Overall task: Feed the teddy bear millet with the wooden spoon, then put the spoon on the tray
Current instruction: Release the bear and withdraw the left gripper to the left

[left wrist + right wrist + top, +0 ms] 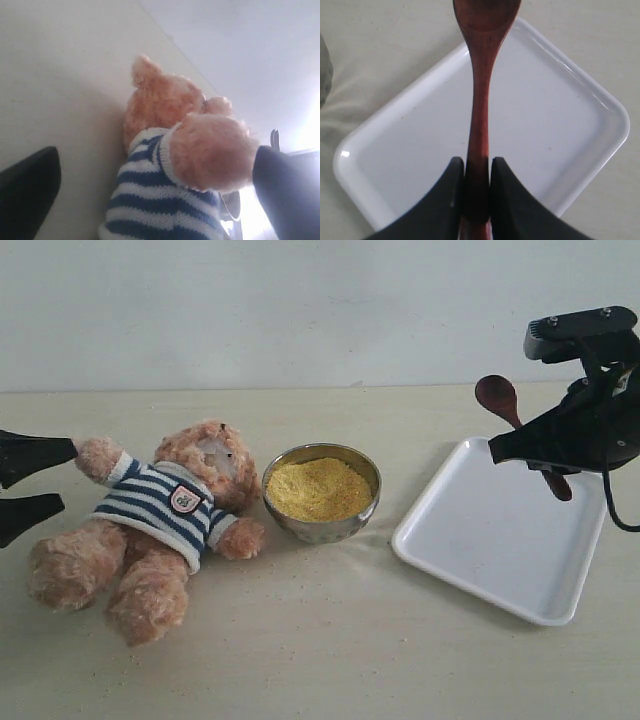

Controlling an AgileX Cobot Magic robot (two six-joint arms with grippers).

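Surface: pale beige table (330, 650), matte, with a few fine specks in the lower left of the exterior view. Plain white wall (250, 310) fills the top of the frame.

Left of centre: teddy bear (160, 520) lying on its back, striped shirt, badge facing up. One paw is raised toward the left edge.

Centre: steel bowl (322, 532) just beside the bear's head, its side touching or nearly touching the other paw. Millet (318, 488) fills it almost to the rim.

Right of centre: white tray (480, 540) flat on the table, well apart from the bowl and turned at an angle.

Left gripper (68, 477), at the left edge: jaws spread wide. The upper finger (40, 452) meets the raised paw; the lower finger is clear of it.

Right gripper (477, 165), upper right: jaws narrow, clamped on the handle of the wooden spoon (497, 395). The spoon is held above the tray, not touching it, bowl end tilted up and to the left.

Count: one bear, one bowl, one spoon, one tray, two grippers.
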